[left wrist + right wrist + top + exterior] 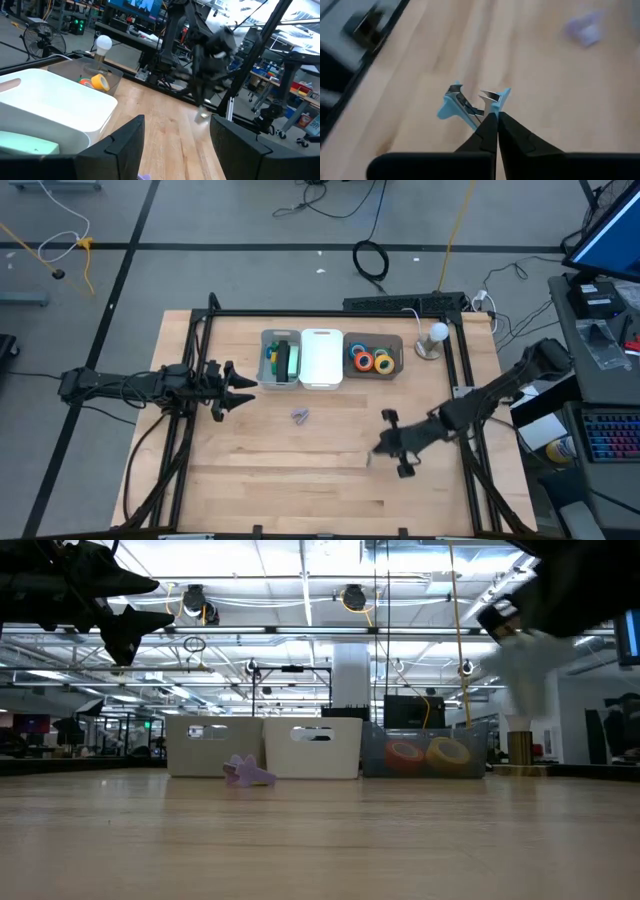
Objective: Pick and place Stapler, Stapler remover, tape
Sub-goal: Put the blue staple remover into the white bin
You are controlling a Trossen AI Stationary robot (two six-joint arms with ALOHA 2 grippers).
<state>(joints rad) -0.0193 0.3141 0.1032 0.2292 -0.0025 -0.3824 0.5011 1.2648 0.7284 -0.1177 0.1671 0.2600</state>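
A light-blue staple remover point(470, 104) is in my shut right gripper point(492, 119), which hangs over the table's right part point(384, 447). A purple staple remover point(300, 416) lies flat on the wood in front of the bins point(247, 773). A green stapler point(284, 360) lies in the grey bin point(266, 376). Several coloured tape rolls point(372, 360) lie in the dark clear bin point(400, 345). My left gripper point(245, 388) waits open in the air at the table's left edge, beside the grey bin point(177, 145). My right gripper pinches the light-blue staple remover by its rear hinge end point(481, 114) between the tips of its two fingers point(512, 135). The remover's metal claws point(490, 95) point away from the fingers. It is lifted clear of the table.
A white bin point(321, 358) stands between the grey and the dark bin along the table's far side. A white bulb on a stand point(434, 340) is at the far right corner. Black frame rails point(200, 370) run along both sides. Bare wood point(300, 480) fills the near half.
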